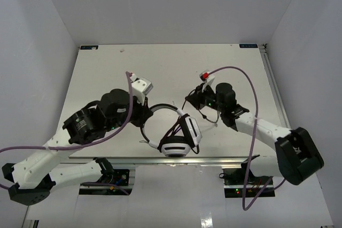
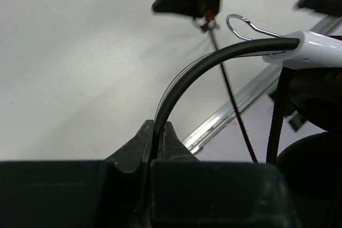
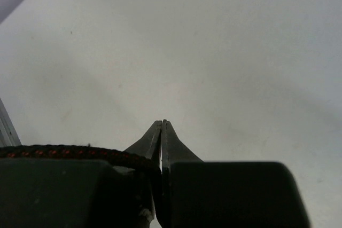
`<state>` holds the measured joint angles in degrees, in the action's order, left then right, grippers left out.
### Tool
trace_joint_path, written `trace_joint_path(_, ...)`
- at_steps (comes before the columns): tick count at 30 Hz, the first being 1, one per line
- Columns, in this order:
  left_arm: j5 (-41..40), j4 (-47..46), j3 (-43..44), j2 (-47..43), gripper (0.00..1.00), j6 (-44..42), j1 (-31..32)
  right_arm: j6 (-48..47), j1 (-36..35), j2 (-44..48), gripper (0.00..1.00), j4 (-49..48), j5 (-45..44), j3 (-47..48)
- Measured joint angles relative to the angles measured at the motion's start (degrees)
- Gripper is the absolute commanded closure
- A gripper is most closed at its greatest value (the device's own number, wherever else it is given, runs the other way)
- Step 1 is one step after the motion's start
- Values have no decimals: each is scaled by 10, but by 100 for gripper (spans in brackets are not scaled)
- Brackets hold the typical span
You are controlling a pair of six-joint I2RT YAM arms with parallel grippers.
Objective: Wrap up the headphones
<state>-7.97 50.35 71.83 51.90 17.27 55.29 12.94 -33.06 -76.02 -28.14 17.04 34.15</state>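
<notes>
Left tool (image 2: 158,137) clamped on the headband (image 2: 214,60); right tool (image 3: 162,132) closed, seemingly pinching the cord (image 3: 64,152).
The headphones (image 1: 176,132) hang in the air near the surface (image 1: 160,68) front edge; I judge the thin cord may slip free if I pull.

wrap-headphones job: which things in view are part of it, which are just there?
Job: headphones; headband, clamped in left gripper; black cord, pinched in right gripper.
Not job: purple arm cables; table; edge rail.

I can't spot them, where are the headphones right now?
In the top view, the headphones hang in the air by the table's near edge, in the middle, headband pinched by the left gripper.
</notes>
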Motion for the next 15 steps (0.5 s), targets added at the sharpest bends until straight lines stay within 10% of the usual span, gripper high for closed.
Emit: trace_joint_path(15,-268,28,34,256,100,-56,0,-68,13,128,92,393,7,235)
